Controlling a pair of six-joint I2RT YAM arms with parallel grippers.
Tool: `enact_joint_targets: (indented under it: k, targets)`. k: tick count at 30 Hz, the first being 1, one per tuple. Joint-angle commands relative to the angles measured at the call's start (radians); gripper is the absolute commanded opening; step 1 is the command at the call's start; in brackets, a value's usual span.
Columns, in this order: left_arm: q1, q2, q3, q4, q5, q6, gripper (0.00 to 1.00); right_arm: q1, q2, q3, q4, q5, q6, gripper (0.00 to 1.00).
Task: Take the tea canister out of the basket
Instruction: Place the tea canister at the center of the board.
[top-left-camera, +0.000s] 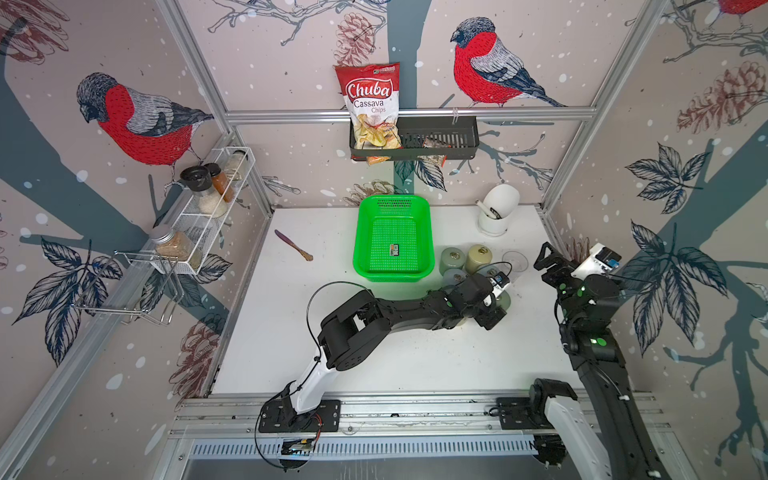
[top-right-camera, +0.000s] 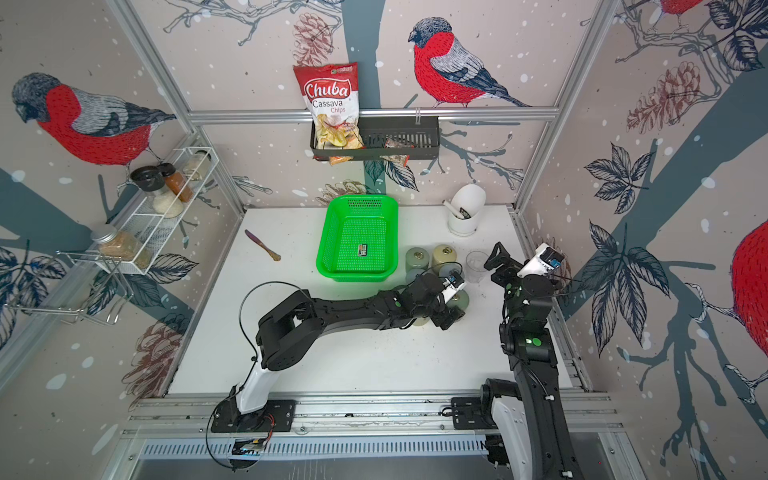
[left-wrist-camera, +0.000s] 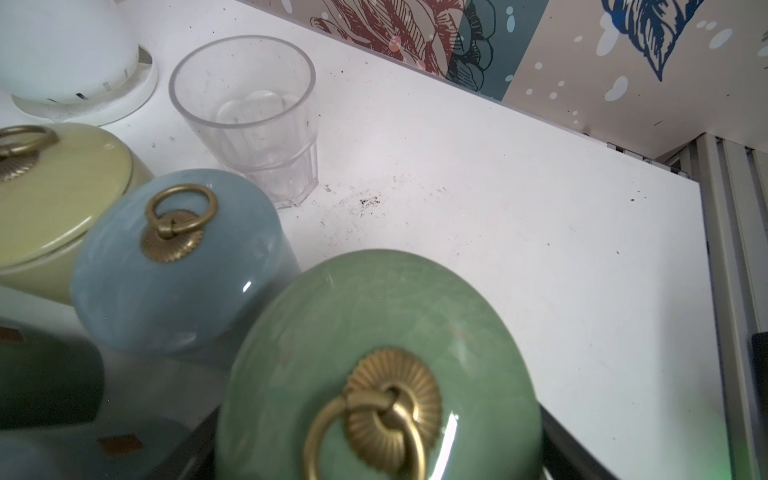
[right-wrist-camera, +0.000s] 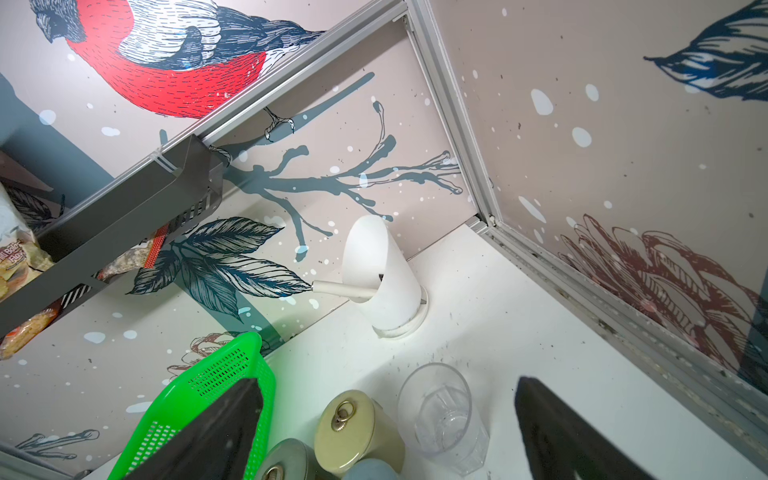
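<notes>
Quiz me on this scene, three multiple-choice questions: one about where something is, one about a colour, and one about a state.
1. Where does the clear glass stand?
A) on the wire shelf
B) on the table, beside the yellow canister
C) in the wall rack

2. The canister between the left hand's fingers is:
A) red
B) green
C) black

3. The right hand is:
A) open, gripping nothing
B) shut on the glass
C) shut on the yellow canister

Answers:
1. B, because both top views show it on the white top next to that canister.
2. B, because its lid shows green in the left wrist view.
3. A, because its fingers stand wide apart with nothing gripped between them.
</notes>
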Motion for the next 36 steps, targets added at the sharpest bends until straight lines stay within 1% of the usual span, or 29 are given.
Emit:
enact_joint_targets:
  k: [1,19,36]
  targets:
    - [-0.005,0.009,0.016,0.082,-0.013,-0.018,0.00,-0.001,0.003,-0.004,0.052,-0.014,-0.005,1.00]
    - [-0.012,0.036,0.072,0.036,-0.038,-0.012,0.00,-0.004,0.009,-0.004,0.071,-0.040,0.000,1.00]
    - [-0.032,0.066,0.090,0.057,-0.037,-0.015,0.00,-0.008,-0.004,-0.010,0.060,-0.042,-0.005,1.00]
